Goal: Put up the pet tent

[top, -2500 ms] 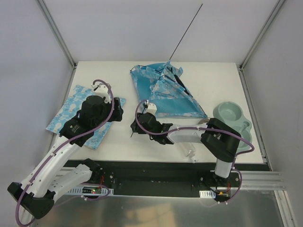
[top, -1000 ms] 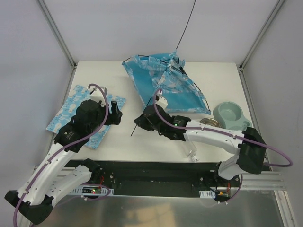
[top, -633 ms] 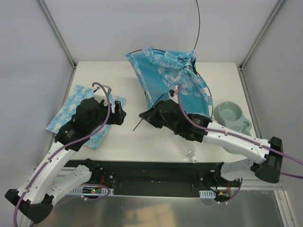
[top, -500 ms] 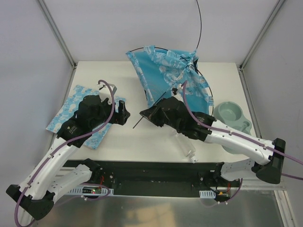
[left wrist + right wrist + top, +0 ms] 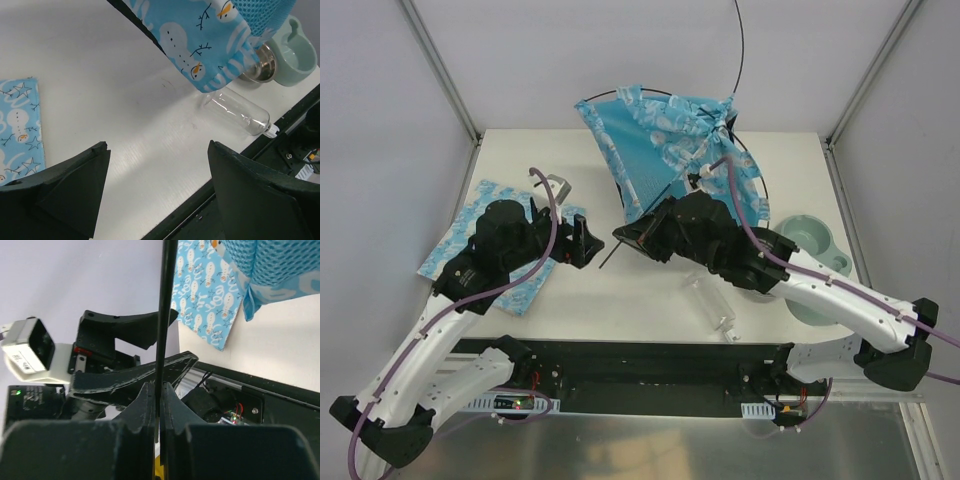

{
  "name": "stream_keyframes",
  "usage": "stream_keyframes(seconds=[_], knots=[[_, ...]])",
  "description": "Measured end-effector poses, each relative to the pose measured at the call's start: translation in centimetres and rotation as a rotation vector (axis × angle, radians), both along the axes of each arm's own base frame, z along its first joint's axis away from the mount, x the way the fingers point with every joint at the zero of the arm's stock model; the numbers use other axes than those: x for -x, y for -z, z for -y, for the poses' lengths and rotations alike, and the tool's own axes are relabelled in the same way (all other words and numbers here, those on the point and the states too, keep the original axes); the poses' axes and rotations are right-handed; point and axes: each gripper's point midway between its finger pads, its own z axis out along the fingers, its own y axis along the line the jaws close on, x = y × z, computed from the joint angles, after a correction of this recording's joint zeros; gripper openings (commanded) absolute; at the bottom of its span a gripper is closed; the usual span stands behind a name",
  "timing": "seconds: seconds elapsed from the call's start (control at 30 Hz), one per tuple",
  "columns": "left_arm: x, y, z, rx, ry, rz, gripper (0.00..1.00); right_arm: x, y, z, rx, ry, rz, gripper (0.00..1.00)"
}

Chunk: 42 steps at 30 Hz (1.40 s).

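Observation:
The pet tent [image 5: 665, 135] is blue fabric with white snowman print and thin black poles, lifted off the table at the back centre. One pole rises past its top. Its hanging edge shows in the left wrist view [image 5: 200, 55] and in the right wrist view [image 5: 220, 290]. My right gripper [image 5: 625, 235] is shut on a thin black pole [image 5: 164, 315] of the tent, below the fabric. My left gripper [image 5: 588, 243] is open and empty, just left of the right gripper, over the white table [image 5: 100, 75].
A flat light-blue printed mat [image 5: 470, 235] lies at the left, partly under my left arm. A clear plastic bottle [image 5: 239, 112] lies near the front edge. A green double pet bowl [image 5: 810, 250] sits at the right, with a metal bowl [image 5: 260, 72] beside it.
My right gripper has raised the pole and the tent has lifted and spread upward off the table. My left gripper has moved right toward the right gripper.

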Motion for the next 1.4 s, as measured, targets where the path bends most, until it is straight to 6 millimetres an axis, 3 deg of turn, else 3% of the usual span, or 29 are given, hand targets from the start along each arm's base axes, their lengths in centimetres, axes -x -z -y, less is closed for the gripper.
stream_keyframes(seconds=[0.3, 0.8, 1.17, 1.4], knots=[[1.7, -1.5, 0.5, 0.047, 0.076, 0.036, 0.82, 1.8, -5.3, 1.7, -0.045, -0.06, 0.031, 0.0], [2.6, -2.0, 1.7, 0.075, 0.163, 0.015, 0.83, 4.6, -7.3, 6.2, -0.111, -0.081, 0.016, 0.0], [3.4, -3.2, 3.3, 0.115, 0.266, -0.014, 0.84, 6.1, -7.5, 8.4, -0.114, -0.096, -0.023, 0.0], [3.5, -3.3, 3.8, 0.121, 0.289, -0.03, 0.84, 7.7, -8.4, 11.4, -0.14, -0.096, -0.019, 0.0]])
